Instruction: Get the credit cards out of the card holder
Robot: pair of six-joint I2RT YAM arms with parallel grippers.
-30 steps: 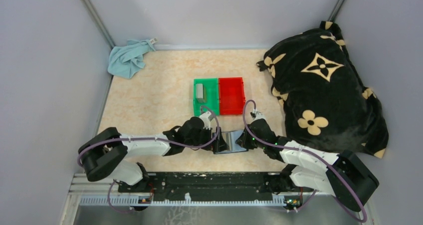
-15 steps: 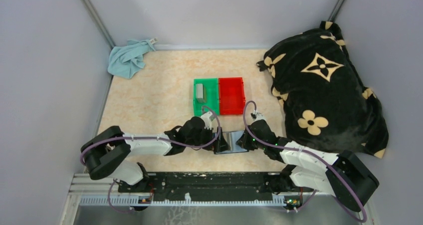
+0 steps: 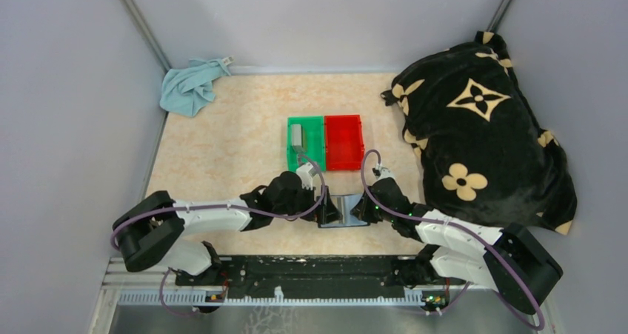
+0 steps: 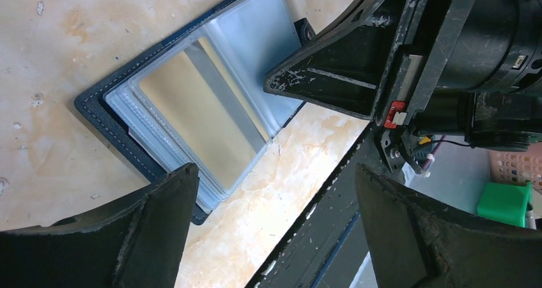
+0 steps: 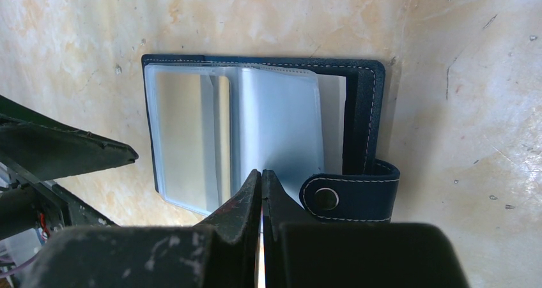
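Navy-blue stitched bifold card holder (image 5: 362,122) lies open on the beige marbled table (image 5: 479,77); the right hand (image 5: 261,173), pinched shut, sits at its clear sleeves (image 5: 275,122). The left hand (image 4: 273,170), spread wide, should straddle the thin tan-gold card (image 4: 192,115) before closing.

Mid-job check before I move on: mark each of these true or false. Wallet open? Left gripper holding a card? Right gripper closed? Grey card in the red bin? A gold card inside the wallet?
1. The card holder lies open on the table. True.
2. The left gripper is shut on a card. False: its jaws stand wide apart and hold nothing.
3. The right gripper is closed. True.
4. A grey card lies in the red bin. False: it lies in the green bin.
5. A tan-gold card sits inside the card holder. True.
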